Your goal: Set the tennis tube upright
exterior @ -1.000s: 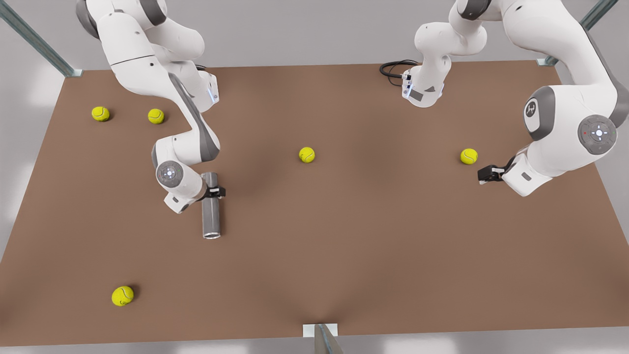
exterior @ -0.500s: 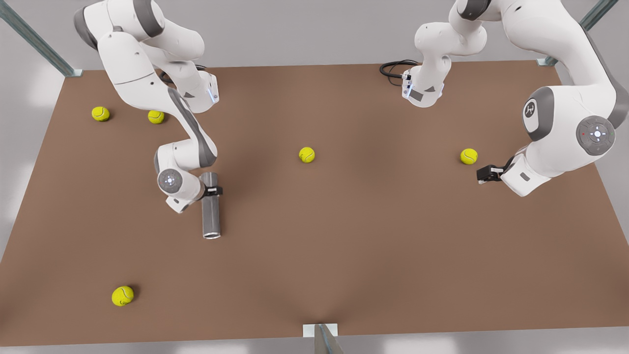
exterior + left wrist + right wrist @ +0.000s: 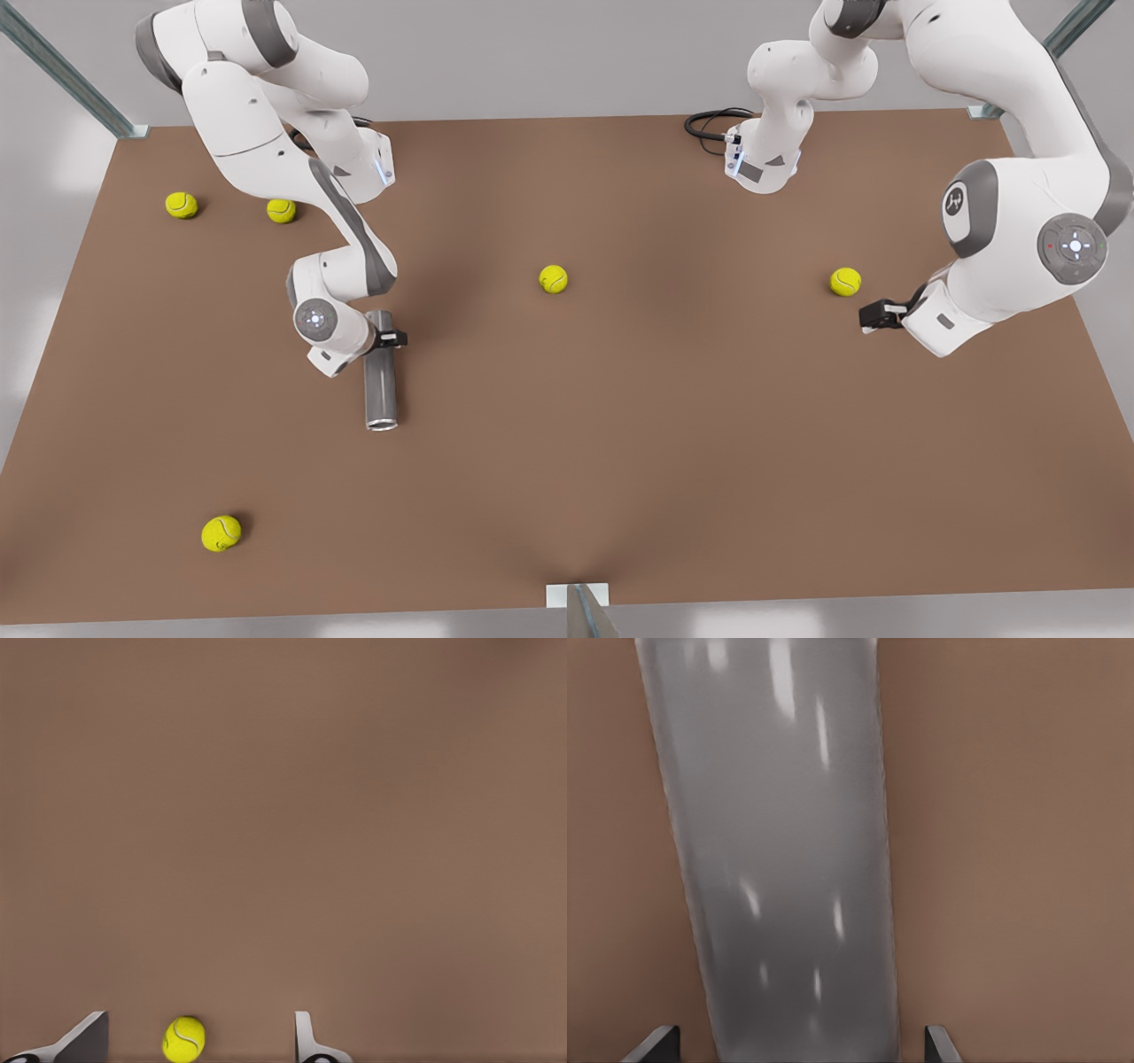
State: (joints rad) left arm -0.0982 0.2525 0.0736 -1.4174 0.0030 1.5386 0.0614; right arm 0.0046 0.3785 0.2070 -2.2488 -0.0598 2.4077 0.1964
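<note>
Our brown surface (image 3: 673,461) carries the tennis tube (image 3: 381,390), which lies flat toward the front view's left, open end toward the camera. Over the last second our right end effector (image 3: 387,338) has slid up the tube toward its closed end, so we judge the grasp is still being placed. Its fingers (image 3: 656,1043) straddle the tube, spread, not yet pinching. Our left end effector (image 3: 873,315) waits, fingers apart and empty, near a tennis ball (image 3: 845,282).

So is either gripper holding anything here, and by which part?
Nothing held. The right gripper straddles the tennis tube away from its open end, fingers open, not touching. Left gripper open, empty.
</note>
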